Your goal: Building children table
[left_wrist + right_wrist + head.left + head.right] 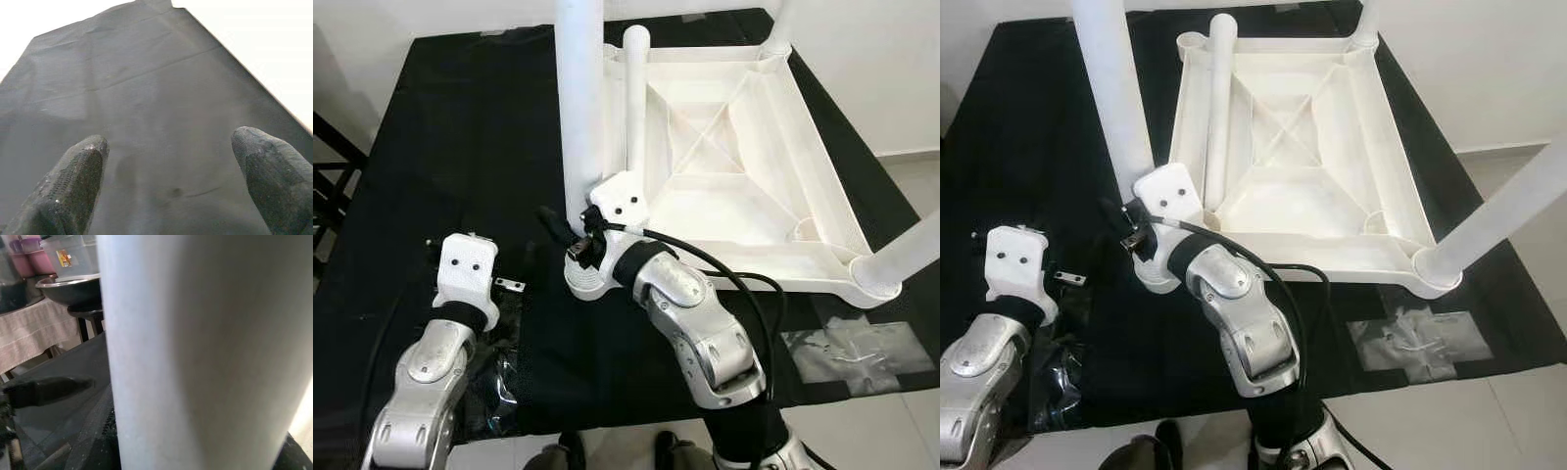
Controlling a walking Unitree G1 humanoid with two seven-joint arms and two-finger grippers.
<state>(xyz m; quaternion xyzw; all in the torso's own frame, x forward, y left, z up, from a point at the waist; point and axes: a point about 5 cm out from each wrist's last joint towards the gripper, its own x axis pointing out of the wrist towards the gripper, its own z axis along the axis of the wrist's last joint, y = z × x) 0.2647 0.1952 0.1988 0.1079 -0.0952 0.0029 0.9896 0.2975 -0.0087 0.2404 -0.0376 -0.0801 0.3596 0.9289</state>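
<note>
We find the white moulded plastic children's tabletop [734, 166] lying upside down on the black cloth-covered work surface [460, 127], its ribbed underside facing up. By our count three white plastic tube legs stand in corner sockets: one at the far right corner [781, 29], one at the near right corner [911, 250], and one at the near left corner [579, 108], which the right gripper [570, 233] is attending to. A fourth white tube leg [634, 98] lies loose inside the tabletop along its left rim, and the far left socket [1191, 41] looks empty, so we judge the assembly roughly three-quarters done, with that last leg to be fitted and the table then turned upright. The right gripper sits low against the near left leg just above its socket; in the right wrist view the leg [195, 352] stands hard against the camera with one dark finger [46, 389] beside it, and we cannot tell whether the jaws are clamped on it. The left gripper [171, 176] hovers over bare cloth, jaws spread wide and empty. A small metal bracket [510, 285] is part of the left gripper, and crumpled clear plastic wrap [857, 352] rests on the cloth near the front right edge. The right forearm lies between the robot and the loose leg.
</note>
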